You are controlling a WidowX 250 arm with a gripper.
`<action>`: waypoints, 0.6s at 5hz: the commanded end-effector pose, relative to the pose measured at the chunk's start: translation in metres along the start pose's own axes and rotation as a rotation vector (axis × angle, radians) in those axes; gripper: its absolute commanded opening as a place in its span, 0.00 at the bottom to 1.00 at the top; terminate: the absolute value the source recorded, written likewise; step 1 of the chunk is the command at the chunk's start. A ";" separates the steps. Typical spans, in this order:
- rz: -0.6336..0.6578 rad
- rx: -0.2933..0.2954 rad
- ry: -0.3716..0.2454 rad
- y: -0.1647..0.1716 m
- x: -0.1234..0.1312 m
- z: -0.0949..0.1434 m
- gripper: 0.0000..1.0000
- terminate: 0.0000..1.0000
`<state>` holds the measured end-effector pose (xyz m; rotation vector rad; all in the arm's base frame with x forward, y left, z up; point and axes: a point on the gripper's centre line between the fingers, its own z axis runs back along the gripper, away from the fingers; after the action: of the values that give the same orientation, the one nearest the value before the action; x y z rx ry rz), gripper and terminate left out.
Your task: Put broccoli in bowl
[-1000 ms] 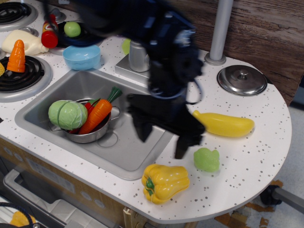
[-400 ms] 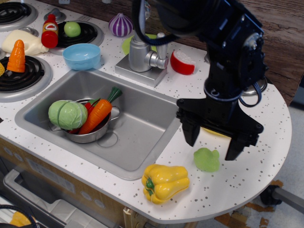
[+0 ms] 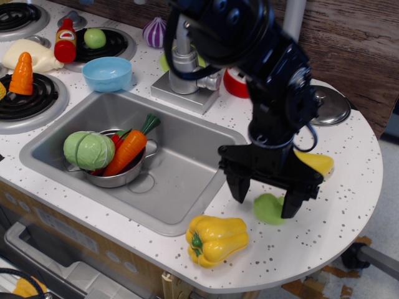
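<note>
The pale green lumpy broccoli (image 3: 267,210) lies on the white counter at the front right, just right of the yellow pepper (image 3: 216,239). My black gripper (image 3: 264,202) is open, its two fingers straddling the broccoli from above, one finger on each side. I cannot tell whether the fingers touch it. The light blue bowl (image 3: 107,73) sits on the counter at the far left, behind the sink (image 3: 181,187) and well away from the gripper.
A steel pot (image 3: 118,176) in the sink holds a green cabbage (image 3: 88,150) and a carrot (image 3: 128,149). A yellow banana-like toy (image 3: 317,163) lies behind the arm. The faucet (image 3: 184,68), a steel lid (image 3: 331,106) and the counter's curved edge are nearby.
My gripper swung from over the sink's right rim to the right, then came back left and down, so its open fingers now straddle the broccoli. The broccoli has not moved.
</note>
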<state>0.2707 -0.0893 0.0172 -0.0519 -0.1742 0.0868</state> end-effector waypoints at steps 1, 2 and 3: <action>0.014 -0.018 -0.113 -0.001 -0.003 -0.014 1.00 0.00; 0.040 -0.008 -0.123 -0.003 -0.004 -0.019 1.00 0.00; 0.037 -0.002 -0.112 -0.003 -0.002 -0.016 0.00 0.00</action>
<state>0.2701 -0.0888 0.0016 -0.0299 -0.2496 0.1438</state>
